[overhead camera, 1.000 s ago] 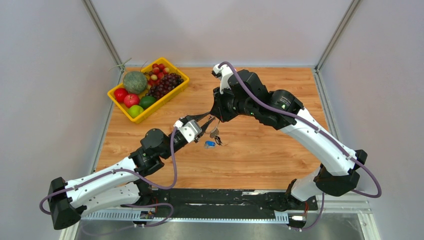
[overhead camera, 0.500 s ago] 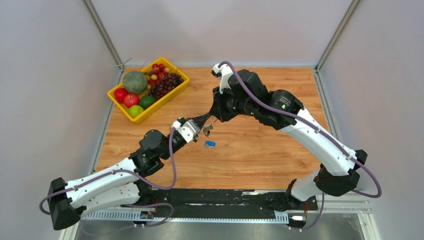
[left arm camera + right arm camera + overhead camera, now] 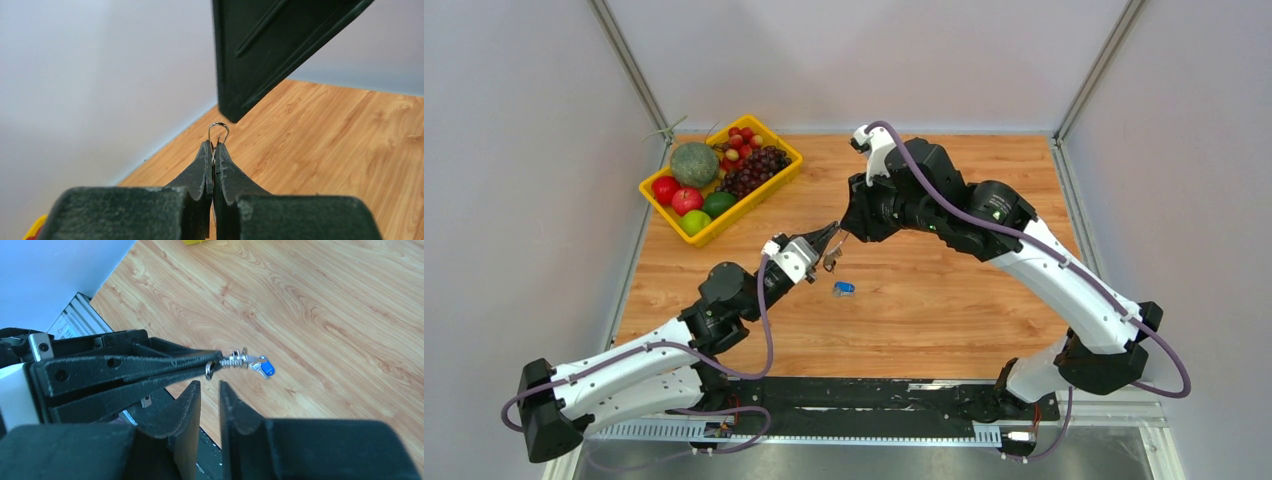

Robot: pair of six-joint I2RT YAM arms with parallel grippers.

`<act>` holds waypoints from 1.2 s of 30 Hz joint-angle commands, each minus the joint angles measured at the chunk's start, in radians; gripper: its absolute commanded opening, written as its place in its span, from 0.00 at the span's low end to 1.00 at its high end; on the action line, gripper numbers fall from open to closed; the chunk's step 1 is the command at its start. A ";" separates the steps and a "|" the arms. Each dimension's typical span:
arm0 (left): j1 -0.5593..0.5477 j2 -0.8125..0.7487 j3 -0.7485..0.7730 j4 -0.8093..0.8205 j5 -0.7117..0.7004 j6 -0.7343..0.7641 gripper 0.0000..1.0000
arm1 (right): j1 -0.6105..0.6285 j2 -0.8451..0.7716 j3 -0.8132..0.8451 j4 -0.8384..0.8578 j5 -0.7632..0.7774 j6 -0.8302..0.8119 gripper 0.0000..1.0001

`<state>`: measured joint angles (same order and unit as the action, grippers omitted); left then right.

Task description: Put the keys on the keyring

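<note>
So, left gripper (image 3: 213, 148): black tapered fingers pressed flat together, pinching the keyring's wire at the very tips.
keyring (image 3: 219, 123): thin silver wire, held up off the table. In the left wrist view we see a narrow rounded loop sticking out past the fingertips.
silver keys (image 3: 236, 361): small shiny cluster just beyond the ring in the right wrist view. They're hanging from it.
blue-headed key (image 3: 844, 289): lies flat on the wood, near the two claws' meeting pt and apart from both. Glossy blue plastic head, silver blade.
right gripper (image 3: 209, 386): black ribbed wedge-shaped fingers w/ a narrow gap, nothing btwn them. One tip sits just beside the wire loop; contact we can't tell.
table (image 3: 944, 300): light wood-grain boards, matte.
basket (image 3: 754, 199): yellow plastic, rectangular, at the far-left corner, well apart from the claws. Holds a rough green melon, smooth red and green round fruit, and dark grapes.
</note>
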<state>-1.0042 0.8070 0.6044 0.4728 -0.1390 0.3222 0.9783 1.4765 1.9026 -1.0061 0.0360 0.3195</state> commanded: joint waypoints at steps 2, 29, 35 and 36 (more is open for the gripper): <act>0.001 -0.031 -0.005 0.035 -0.069 -0.010 0.00 | -0.002 -0.074 0.000 0.043 0.031 0.010 0.28; 0.001 -0.200 -0.025 -0.189 -0.502 -0.312 0.00 | -0.021 -0.206 -0.669 0.375 0.126 0.106 0.41; 0.001 -0.223 -0.039 -0.201 -0.516 -0.341 0.00 | -0.021 -0.140 -0.813 0.538 0.111 0.162 0.42; 0.000 -0.225 -0.041 -0.204 -0.520 -0.342 0.00 | -0.021 -0.123 -0.824 0.558 0.113 0.168 0.42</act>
<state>-1.0039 0.6029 0.5690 0.2619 -0.6296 0.0235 0.9604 1.3113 1.1141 -0.6170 0.1398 0.4259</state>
